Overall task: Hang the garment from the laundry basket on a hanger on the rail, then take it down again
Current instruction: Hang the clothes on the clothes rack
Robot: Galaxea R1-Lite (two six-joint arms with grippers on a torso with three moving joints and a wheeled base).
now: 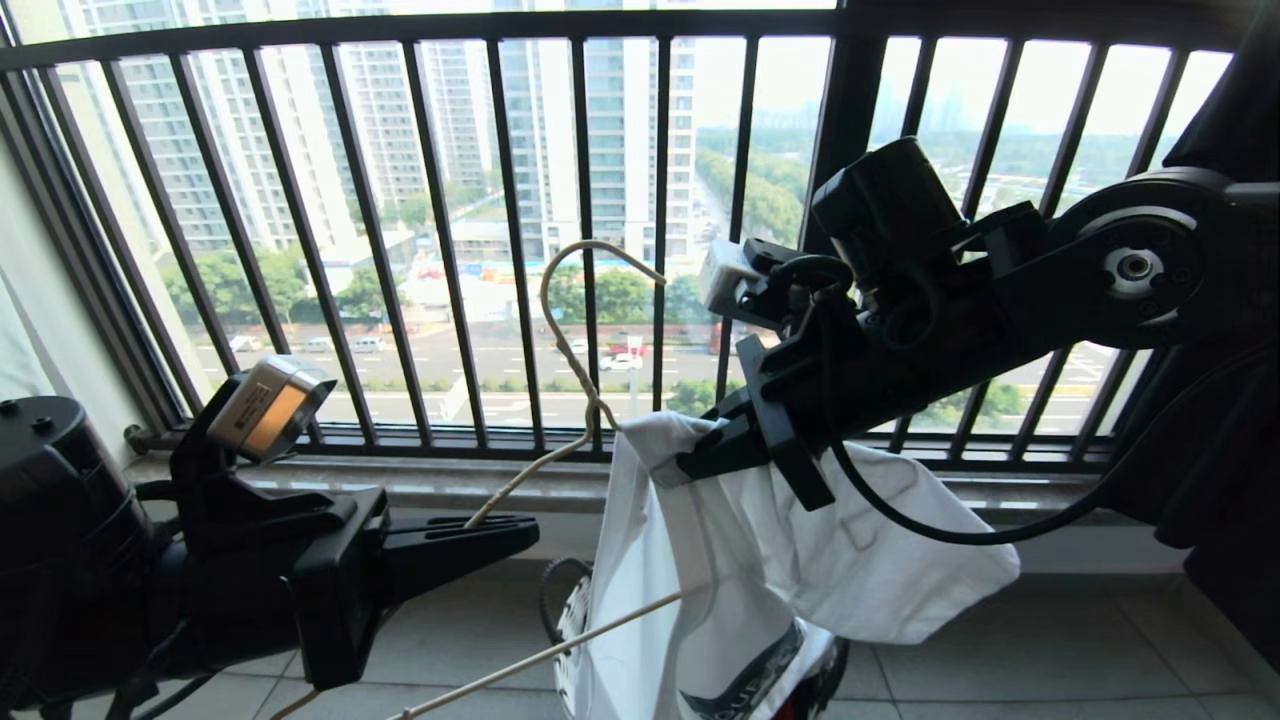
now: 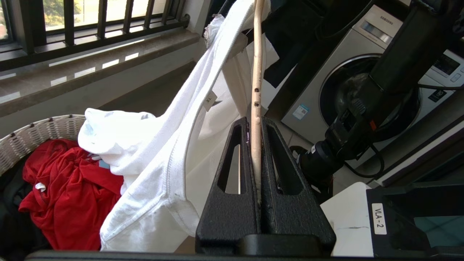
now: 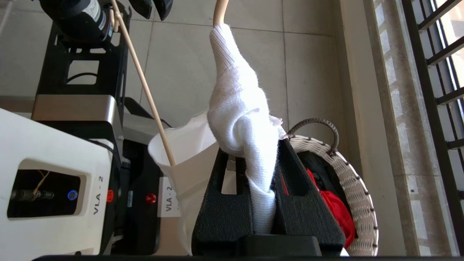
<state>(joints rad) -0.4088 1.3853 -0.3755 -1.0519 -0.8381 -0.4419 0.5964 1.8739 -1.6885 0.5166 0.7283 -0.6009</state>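
1. Left gripper (image 1: 500, 535) sits lower left in the head view, jaws pinched tight on the thin cream-white wire hanger (image 1: 560, 330), gripping one of its sloping arms.
2. Its long hook curls up in front of the black window railing (image 1: 400, 200), mid-frame, not hooked on anything I can see.
3. Right gripper (image 1: 690, 462) comes in from the upper right, and its jaws are clamped on a bunched fold of the white T-shirt (image 1: 800, 560), right up by the hanger's neck.
4. From there the tee droops to the bottom centre of the frame, with the hanger's lower bar poking into the cloth.
5. Laundry basket (image 3: 357, 188), white woven with a dark loop handle, sits under the shirt on the tiled floor (image 3: 308, 72), with a red garment (image 2: 69, 188) inside.
6. Behind the arm in the left wrist view is a silver washing machine (image 2: 362, 83).
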